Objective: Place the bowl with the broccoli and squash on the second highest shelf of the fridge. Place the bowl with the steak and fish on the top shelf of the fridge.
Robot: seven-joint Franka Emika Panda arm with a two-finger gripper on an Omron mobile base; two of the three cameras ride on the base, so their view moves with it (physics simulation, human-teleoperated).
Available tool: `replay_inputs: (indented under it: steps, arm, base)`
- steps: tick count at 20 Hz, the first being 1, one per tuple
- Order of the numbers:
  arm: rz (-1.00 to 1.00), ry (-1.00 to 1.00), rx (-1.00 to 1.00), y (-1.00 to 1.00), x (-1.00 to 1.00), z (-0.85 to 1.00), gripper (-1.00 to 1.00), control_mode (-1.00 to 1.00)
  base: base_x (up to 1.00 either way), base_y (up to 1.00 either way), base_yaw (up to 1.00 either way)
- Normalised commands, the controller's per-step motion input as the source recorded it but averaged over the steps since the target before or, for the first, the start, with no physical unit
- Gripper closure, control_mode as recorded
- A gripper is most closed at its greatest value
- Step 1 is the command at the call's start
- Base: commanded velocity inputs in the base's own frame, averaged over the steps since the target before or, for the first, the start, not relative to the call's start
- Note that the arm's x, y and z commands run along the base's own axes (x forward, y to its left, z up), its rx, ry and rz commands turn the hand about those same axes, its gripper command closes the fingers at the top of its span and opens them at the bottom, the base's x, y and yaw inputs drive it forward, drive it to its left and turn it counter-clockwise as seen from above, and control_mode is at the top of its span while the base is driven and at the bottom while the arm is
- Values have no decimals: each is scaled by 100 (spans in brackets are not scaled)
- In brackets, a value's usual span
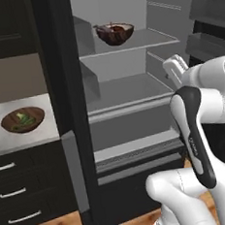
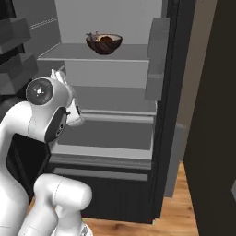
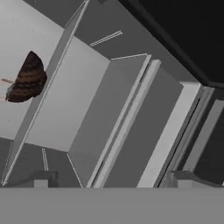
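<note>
In the left base view, the fridge [image 1: 70, 113] stands open. A brown bowl with the steak and fish [image 1: 115, 33] sits on the top shelf [image 1: 146, 39]. The second highest shelf [image 1: 132, 90] is just below it. The bowl with the broccoli and squash [image 1: 22, 119] rests on the grey counter [image 1: 5, 137], left of the fridge. In the right base view, the meat bowl sits on the top shelf too, with the white arm [image 2: 44, 115] low in front. In the hand view, the gripper [image 3: 109, 180] points into the fridge, holding nothing, its tips wide apart.
</note>
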Motion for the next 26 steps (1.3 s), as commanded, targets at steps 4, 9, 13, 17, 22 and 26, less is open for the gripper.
replay_inputs:
  steps: [4,9,13,17,22,26]
  arm:
    - [0,0,0,0,0,0,-100,100]
    - [0,0,0,0,0,0,-100,100]
    - [0,0,0,0,0,0,-100,100]
    - [0,0,0,0,0,0,-100,100]
    - [0,0,0,0,0,0,-100,100]
    - [0,0,0,0,0,0,-100,100]
  base:
    - [-100,0,10]
    - [-100,36,30]
    - [-96,100,58]
    - [-45,100,45]
    - [32,100,7]
    - [100,95,-34]
